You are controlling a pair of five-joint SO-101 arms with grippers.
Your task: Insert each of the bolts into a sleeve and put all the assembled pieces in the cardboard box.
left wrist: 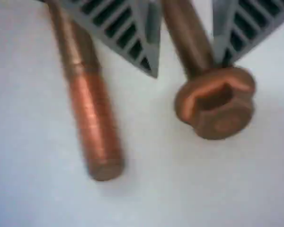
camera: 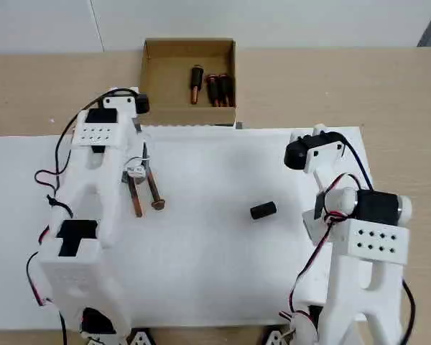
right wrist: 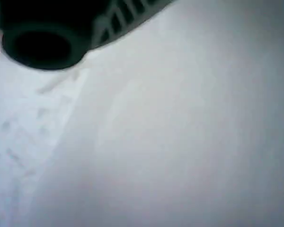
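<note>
Bolt w/ flange head lies on white mat beside 2nd bolt; left gripper spread, straddling its shank. Sleeve mid-mat, assembled pcs in cardboard box. Right gripper over mat's far right side, state can't tell.

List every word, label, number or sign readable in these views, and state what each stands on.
None: no text can be read in any view.
cardboard box: plain walls, no print visible.
bolt head: any stamped mark is too blurred to read.
black sleeve: no marking visible.
</note>
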